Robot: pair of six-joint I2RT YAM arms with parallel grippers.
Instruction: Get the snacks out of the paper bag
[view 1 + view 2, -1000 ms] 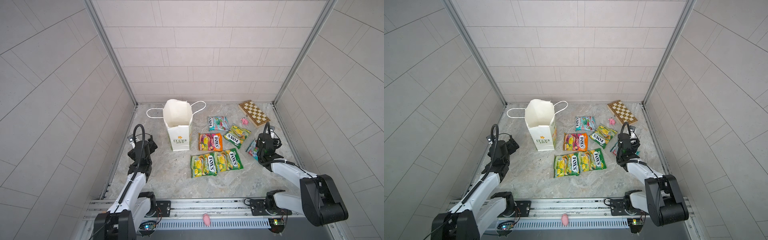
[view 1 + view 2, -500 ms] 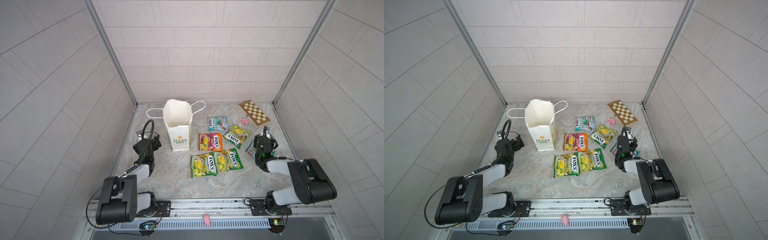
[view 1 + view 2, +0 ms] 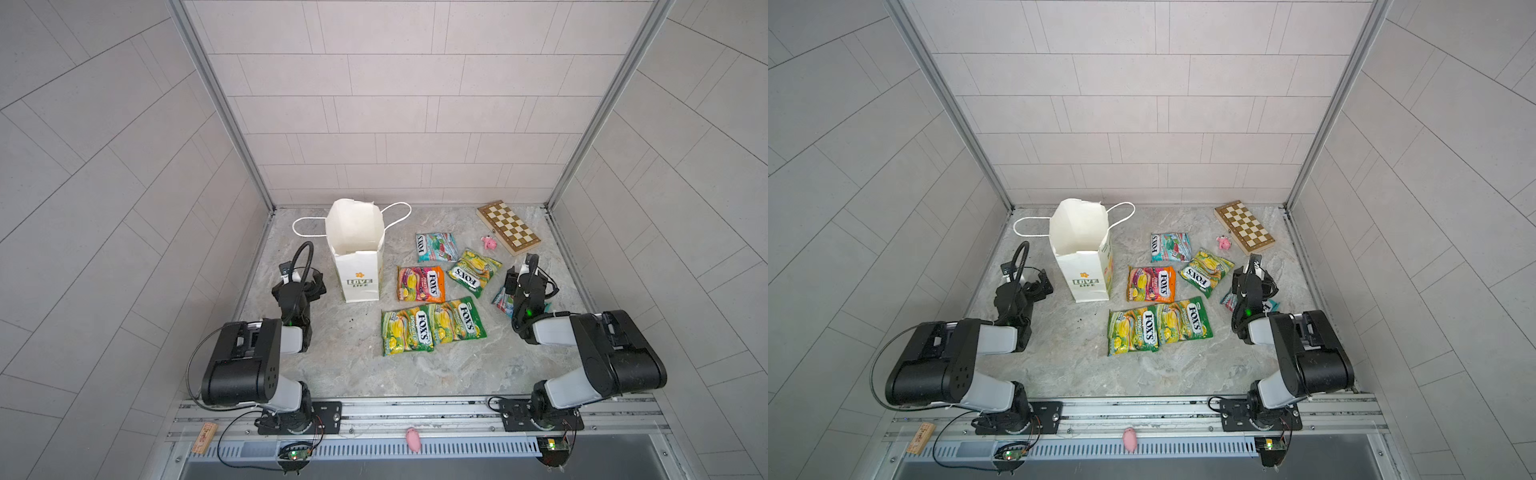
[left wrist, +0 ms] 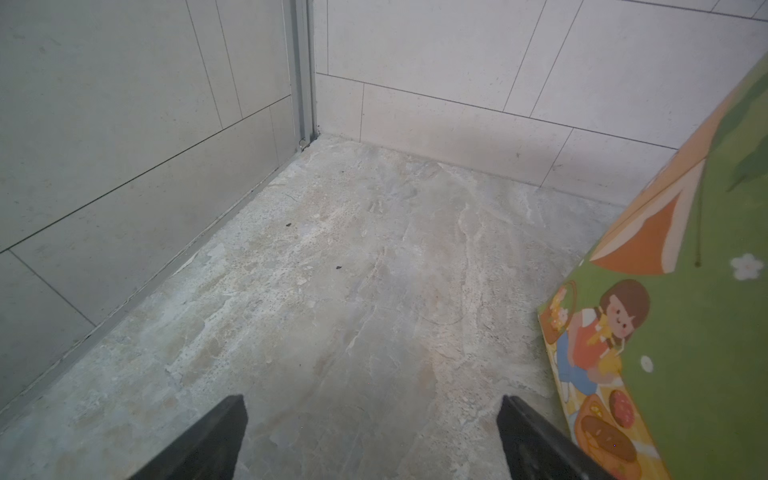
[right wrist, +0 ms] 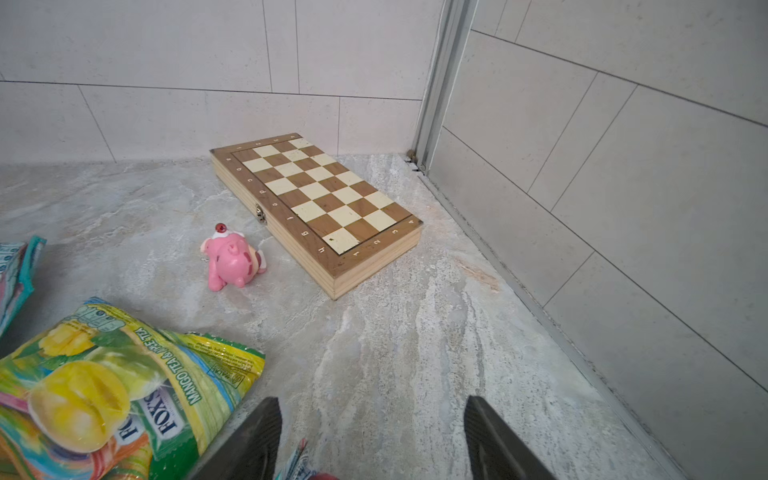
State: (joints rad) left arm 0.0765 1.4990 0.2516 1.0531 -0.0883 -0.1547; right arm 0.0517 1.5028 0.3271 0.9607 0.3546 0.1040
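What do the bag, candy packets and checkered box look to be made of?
The bag looks like matte white paper, going by its creased, folded rim. The candy packets are probably glossy plastic film: glare and crinkles show. The checkered box seems to be light wood with a smooth finish, with grain visible on its side.

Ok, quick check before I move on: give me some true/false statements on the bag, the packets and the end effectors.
1. The paper bag stands upright with its mouth open. True.
2. The orange-pink FOX'S packet is inside the bag. False: it lies flat on the table, right of the bag in both top views.
3. The left end effector is shut on a bag handle. False: it is open, with nothing between its fingers.
4. A pink toy pig stands beside the folded chessboard. True.
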